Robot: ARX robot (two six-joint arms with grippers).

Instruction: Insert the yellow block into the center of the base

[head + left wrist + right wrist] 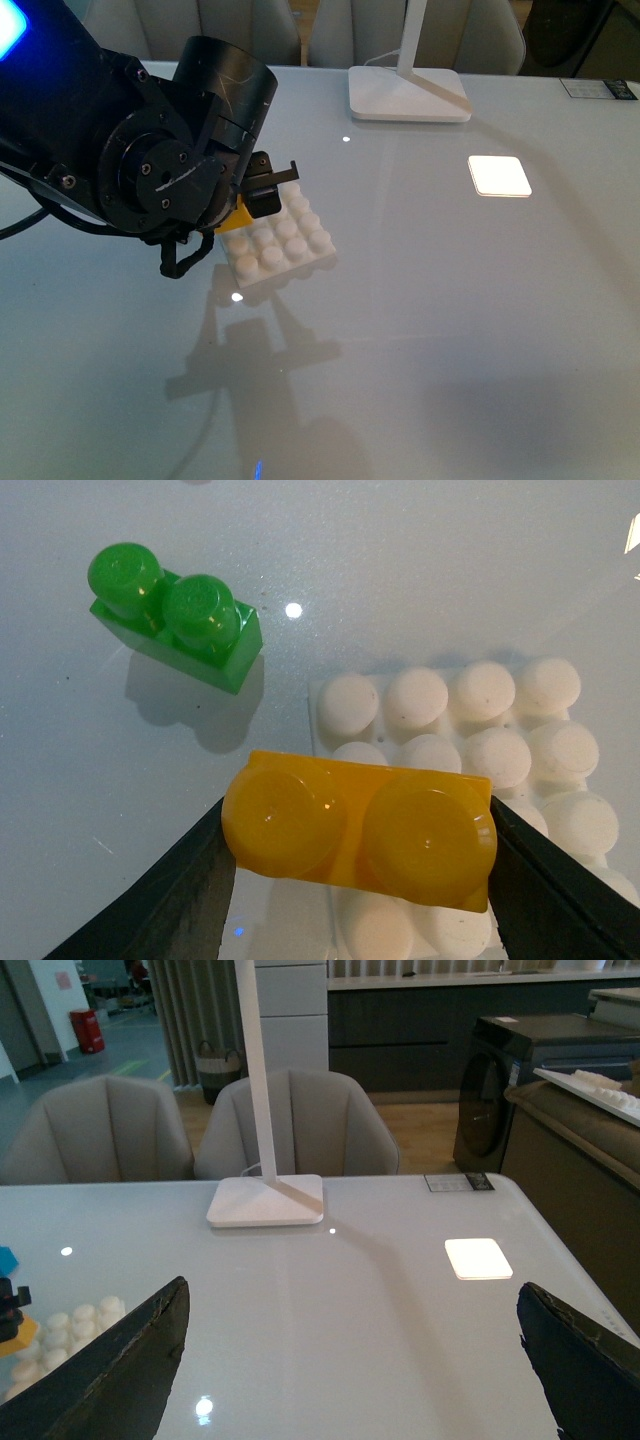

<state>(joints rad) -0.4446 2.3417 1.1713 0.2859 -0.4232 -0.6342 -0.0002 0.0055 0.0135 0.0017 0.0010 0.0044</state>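
The left claw [358,885] clamps the yellow block [358,830] end to end. It overhangs the base [480,730] at its left edge, seemingly unseated — centre lies rightward. The right claw [350,1380] gapes, far off.

No legible text: faint print on the left arm joint [185,172] and the table card [459,1182] is too small to read.

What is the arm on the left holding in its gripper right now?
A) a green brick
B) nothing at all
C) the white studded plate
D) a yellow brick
D: the left wrist view shows the yellow block clamped between the two dark fingers of the left gripper, right by the base. The green brick lies untouched on the table.
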